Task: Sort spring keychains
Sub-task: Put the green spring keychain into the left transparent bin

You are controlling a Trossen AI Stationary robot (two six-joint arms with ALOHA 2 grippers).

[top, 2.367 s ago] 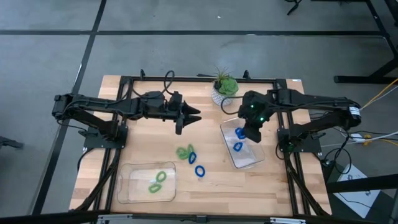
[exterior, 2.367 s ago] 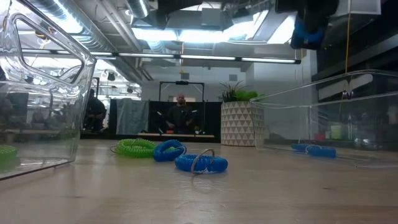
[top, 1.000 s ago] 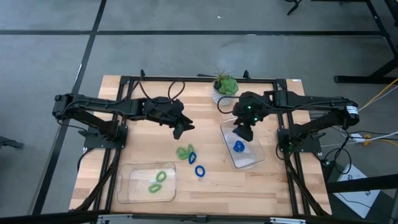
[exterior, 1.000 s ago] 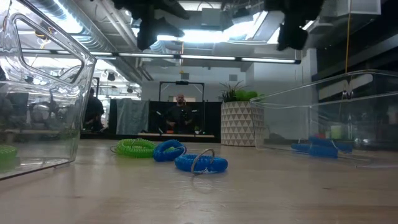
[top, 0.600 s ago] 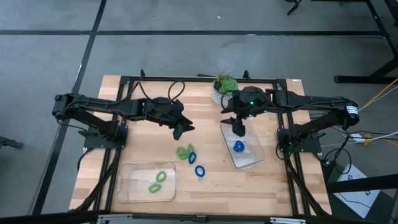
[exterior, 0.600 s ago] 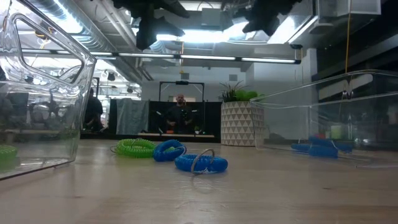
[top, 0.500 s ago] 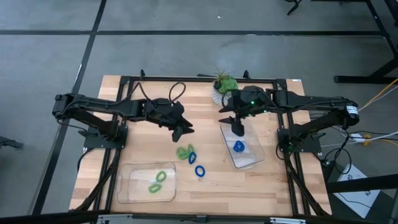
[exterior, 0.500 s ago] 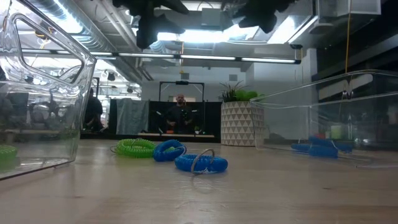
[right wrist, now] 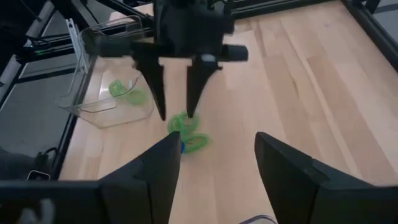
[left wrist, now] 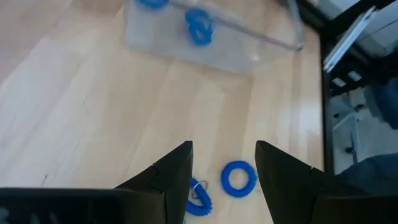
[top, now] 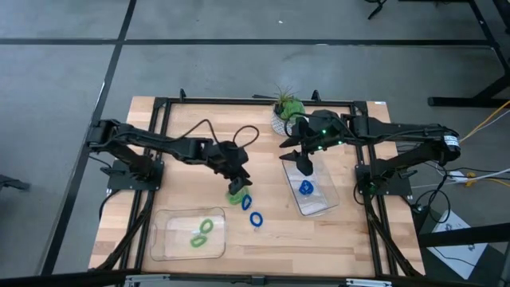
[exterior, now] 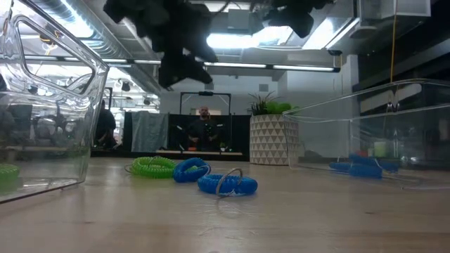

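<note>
On the table's middle lie two green spring keychains [top: 233,196] [exterior: 153,166] and two blue ones [top: 245,202] [top: 256,218] [exterior: 227,184]. My left gripper [top: 237,186] [right wrist: 176,114] hangs open well above the green ones, fingers pointing down, touching nothing. The clear left tray [top: 163,239] holds green keychains [top: 201,233]. The clear right tray [top: 325,206] holds blue keychains [top: 306,188]. My right gripper [top: 302,165] stands open and high over that tray's far end, holding nothing. The left wrist view shows both loose blue keychains [left wrist: 238,178] [left wrist: 198,198] between the left fingers.
A potted plant [top: 288,109] in a patterned white pot stands at the table's far edge, close behind my right gripper. A black frame [top: 156,159] runs round the tabletop. A person [exterior: 204,126] sits in the room beyond the table.
My left gripper has swung from the table's far middle toward the near edge and down, tipping its fingers downward, and now hangs over the green keychains. My right gripper has drawn back from over the right tray toward the far edge and turned leftward. The blue keychain that my right gripper held now lies in the right tray; the other keychains have not moved.
</note>
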